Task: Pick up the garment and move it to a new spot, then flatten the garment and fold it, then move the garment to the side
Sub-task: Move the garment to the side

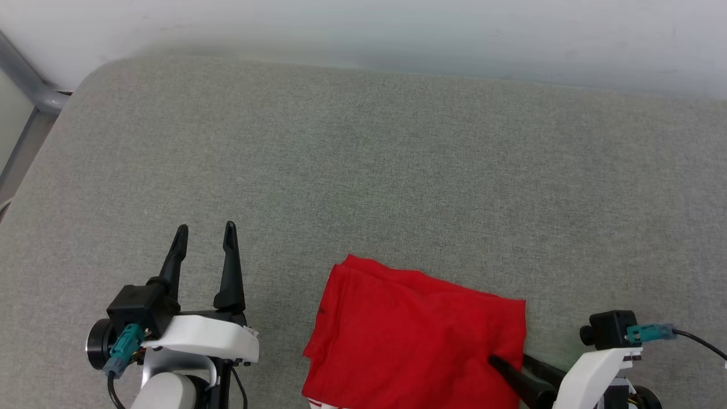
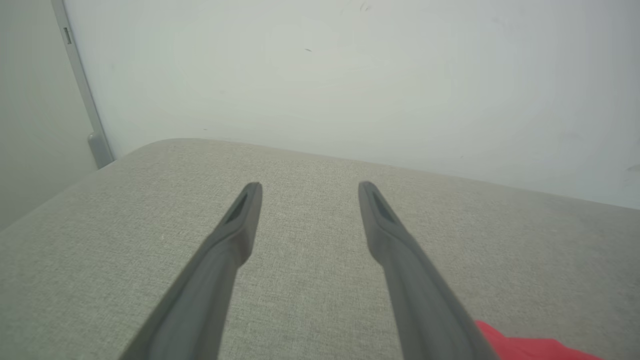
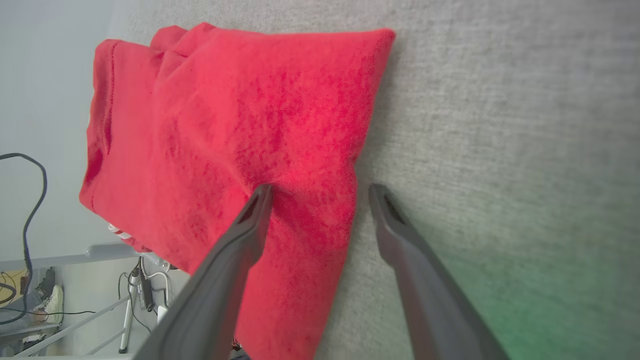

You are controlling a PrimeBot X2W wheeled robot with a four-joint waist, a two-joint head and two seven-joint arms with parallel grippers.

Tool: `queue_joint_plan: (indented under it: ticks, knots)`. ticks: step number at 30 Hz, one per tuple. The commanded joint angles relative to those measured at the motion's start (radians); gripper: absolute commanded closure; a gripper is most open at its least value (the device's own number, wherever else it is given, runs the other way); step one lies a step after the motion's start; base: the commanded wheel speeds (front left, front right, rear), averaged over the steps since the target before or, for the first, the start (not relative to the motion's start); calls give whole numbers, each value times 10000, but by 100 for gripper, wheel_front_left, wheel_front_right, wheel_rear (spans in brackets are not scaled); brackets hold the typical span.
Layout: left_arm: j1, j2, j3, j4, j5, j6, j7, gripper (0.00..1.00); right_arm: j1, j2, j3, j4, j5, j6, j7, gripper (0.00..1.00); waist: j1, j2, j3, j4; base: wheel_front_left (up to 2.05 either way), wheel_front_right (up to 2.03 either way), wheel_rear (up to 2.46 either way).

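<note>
One red garment [image 1: 414,335], folded flat on grey cushion [image 1: 363,170]; right claw [image 3: 320,192] spread astride its edge; left claw [image 1: 205,228] spread, empty

grey fabric surface [image 1: 363,170] | white wall [image 1: 397,28] | grey metal post [image 1: 34,91]

no readable text, just a bit of white marking at the red garment's lower edge

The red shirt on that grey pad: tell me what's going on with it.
The garment lies folded in a rough rectangle near the front edge of the grey pad. The right gripper is open at its right edge, one finger on the cloth, the other over bare pad. The left gripper hovers open, clear of it.
</note>
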Motion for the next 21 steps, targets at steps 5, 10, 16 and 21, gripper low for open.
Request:
queue_joint_plan:
  ticks: [5,10,16,21]
  knots:
    - [-100,-351,308,143,276,-280,-21,0,-154,-167,738,527,474,-15,448,0,-2,0,169,64,0,0,0]
    - [-91,-582,516,248,464,-500,-21,0,-281,-228,1069,679,646,-15,528,98,-2,0,191,38,0,0,0]
    - [1,-762,693,444,672,-741,-21,0,-510,-366,1061,656,691,-15,198,100,-2,0,-81,43,0,0,0]
    - [263,-790,839,552,800,-809,-21,0,-630,-589,959,437,512,-13,47,100,-2,0,-585,-160,0,0,0]
